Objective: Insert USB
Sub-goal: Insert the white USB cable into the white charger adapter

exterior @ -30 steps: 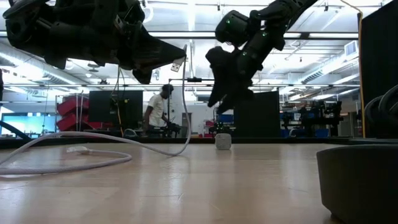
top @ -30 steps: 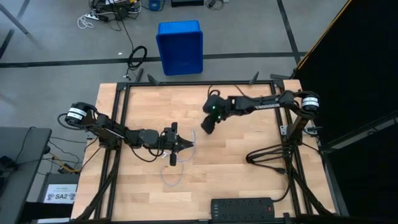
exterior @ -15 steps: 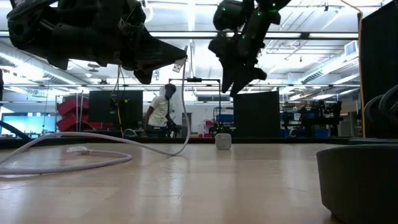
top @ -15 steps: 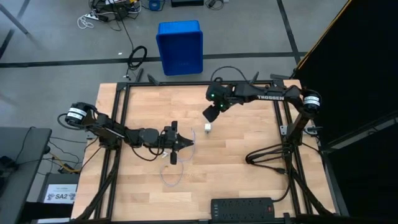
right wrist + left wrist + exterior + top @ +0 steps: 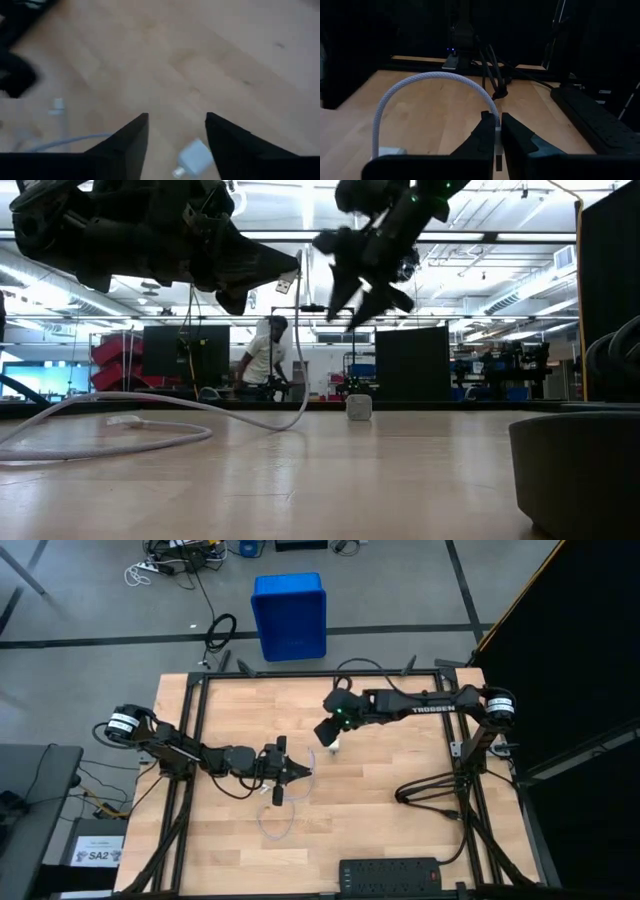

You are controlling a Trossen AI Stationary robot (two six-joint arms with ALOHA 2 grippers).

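Note:
The USB cable (image 5: 272, 825) is thin and whitish; its loose loops (image 5: 150, 435) lie on the wooden table. My left gripper (image 5: 300, 772) hovers mid-table, shut on the cable's plug end (image 5: 287, 283). From there the cable arcs (image 5: 420, 80) down to the table. A small white cube adapter (image 5: 333, 746) stands on the table by its base (image 5: 359, 407). My right gripper (image 5: 322, 735) hangs open in the air well above the cube (image 5: 196, 156), touching nothing. Its fingers (image 5: 135, 137) point down. My left gripper (image 5: 496, 137) pinches the cable's plug end (image 5: 497, 145) between its two fingers, coming level from the table's left. The metal plug tip (image 5: 287, 283) sticks out past the fingertips, lifted clear. The cable hangs slack below, with its loops on the table.
A black power strip (image 5: 390, 872) lies along the near edge (image 5: 590, 120). A thick black cord coil (image 5: 430, 790) sits at the right side. A blue bin (image 5: 289, 616) stands on the floor beyond the far edge. A person (image 5: 262, 360) stands in the room behind.
My right gripper has risen from close above the cube, swung toward the far edge, then come back toward the left and turned, ending higher over the cube. The cube, the cable and my left gripper have stayed put.

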